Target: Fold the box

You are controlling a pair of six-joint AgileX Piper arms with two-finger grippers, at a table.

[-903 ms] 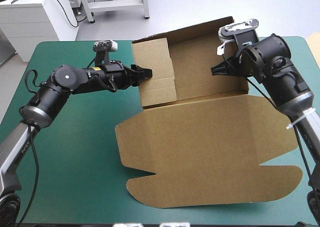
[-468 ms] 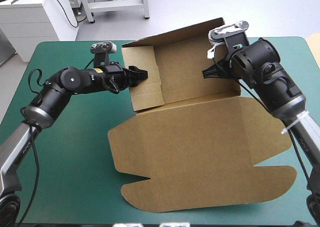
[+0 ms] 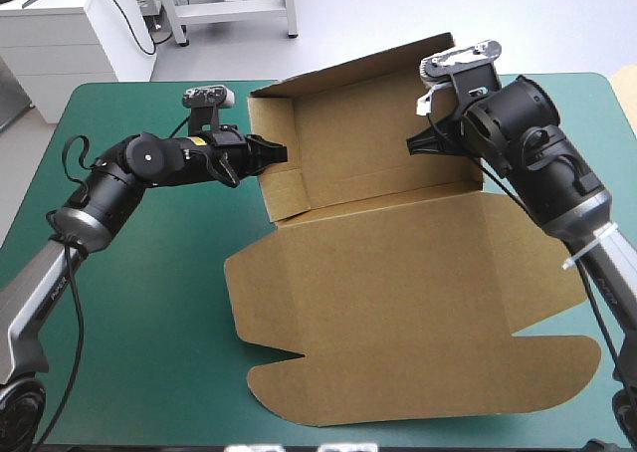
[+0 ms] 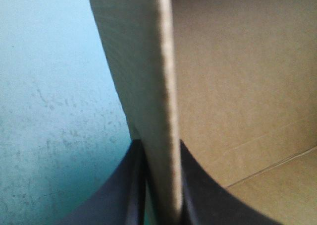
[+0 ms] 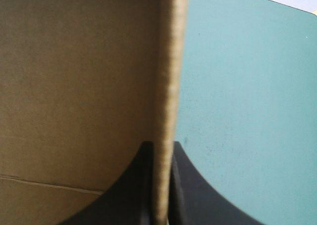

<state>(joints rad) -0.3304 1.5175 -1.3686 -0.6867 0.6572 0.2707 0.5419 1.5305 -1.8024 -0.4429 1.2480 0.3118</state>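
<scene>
Across the table's (image 3: 139, 303) far half, we note the box's (image 3: 398, 283) left wall (image 3: 283, 190), tipped inward earlier, now upright; left end effector (image 3: 279, 154) and right end effector (image 3: 415, 143) each clamp 1 side wall, so tucking seems next.

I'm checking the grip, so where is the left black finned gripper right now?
In the high view the left gripper clamps the raised left wall of the brown board box, near the teal-green table's far edge, opposite the right gripper.
</scene>
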